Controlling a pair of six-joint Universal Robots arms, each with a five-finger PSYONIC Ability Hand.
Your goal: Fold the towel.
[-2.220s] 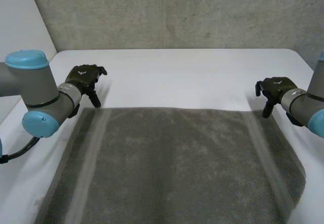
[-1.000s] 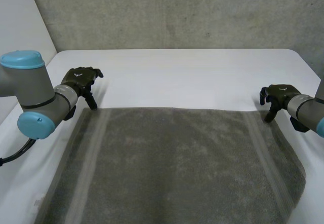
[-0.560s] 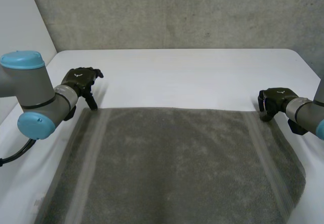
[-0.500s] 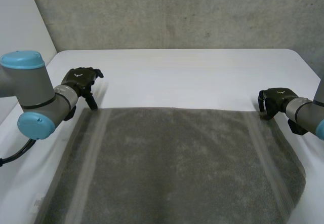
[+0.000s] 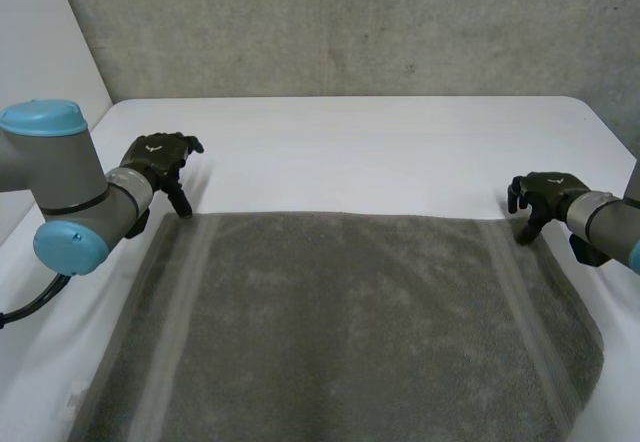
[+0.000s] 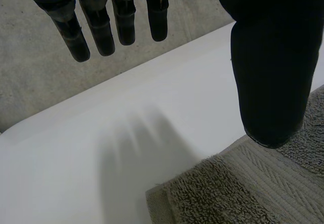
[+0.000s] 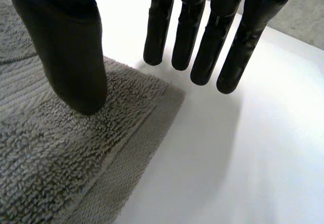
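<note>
A grey towel (image 5: 350, 332) lies flat on the white table (image 5: 380, 152), with paler stripes near its left and right edges. My left hand (image 5: 160, 157) hovers at the towel's far left corner (image 6: 223, 193), open. Its straight fingers (image 6: 101, 26) are above bare table and its thumb (image 6: 271, 67) is over the corner. My right hand (image 5: 545, 190) is at the far right corner (image 7: 152, 102), open. Its thumb (image 7: 71, 57) is down on or just above the pile, and its fingers (image 7: 202, 41) hang straight over the table past the towel's edge.
A grey concrete wall (image 5: 350, 22) stands behind the table's far edge. A white panel (image 5: 40, 42) rises at the left. Bare table runs between the towel's far edge and the wall. My left arm (image 5: 60, 192) reaches in beside the towel's left edge.
My right hand curled its fingers at the far right corner half a second ago and has straightened them again. The left hand and the towel have stayed put.
</note>
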